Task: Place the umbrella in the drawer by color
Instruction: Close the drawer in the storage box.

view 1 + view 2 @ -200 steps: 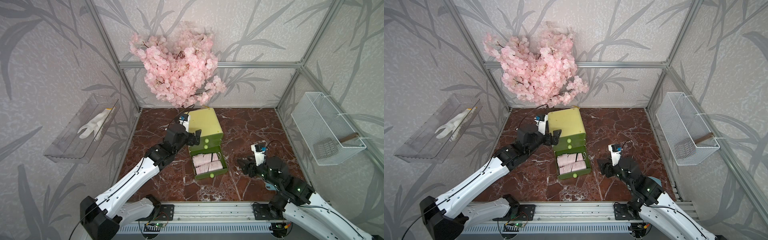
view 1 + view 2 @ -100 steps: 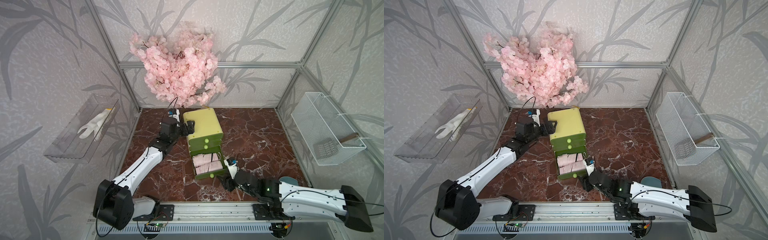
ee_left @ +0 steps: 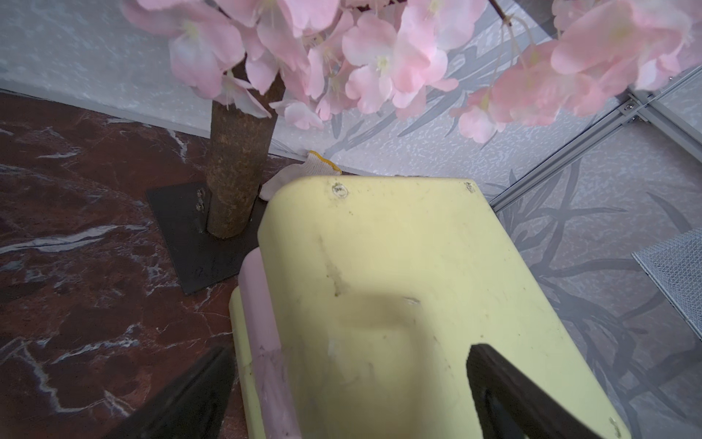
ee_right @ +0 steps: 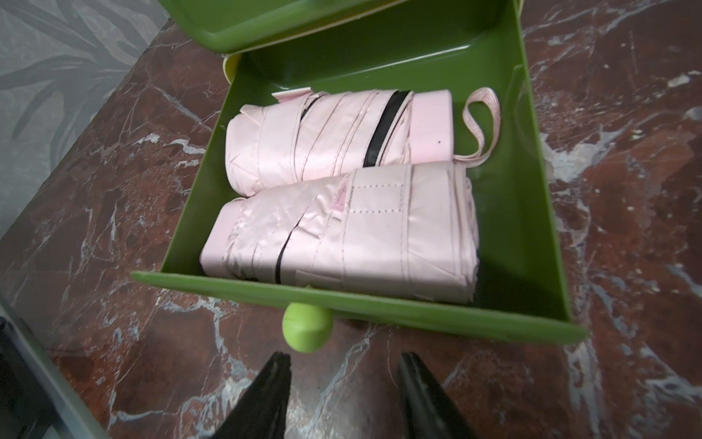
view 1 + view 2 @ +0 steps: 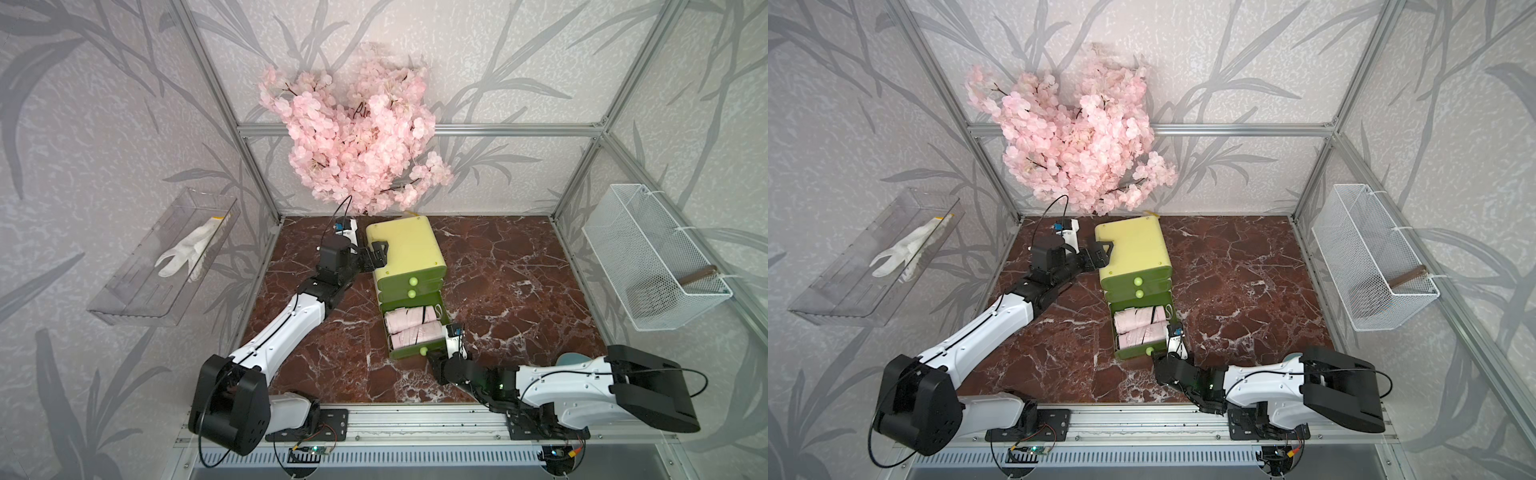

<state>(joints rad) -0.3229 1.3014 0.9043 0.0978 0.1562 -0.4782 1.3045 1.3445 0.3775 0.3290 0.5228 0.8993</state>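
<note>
Both pink umbrellas lie inside the pulled-out bottom drawer; right gripper, part-open and empty, hovers just before the drawer's knob, off-centre, so closing could clip it and skew the drawer, while left gripper, wide open, empty, straddles the cabinet behind the drawer.

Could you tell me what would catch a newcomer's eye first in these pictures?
The pink blossom tree at the back stands out first. In front of it, the green drawer unit has its bottom drawer pulled out, with two folded pink umbrellas side by side inside. The right gripper hovers before that drawer's knob.
</note>
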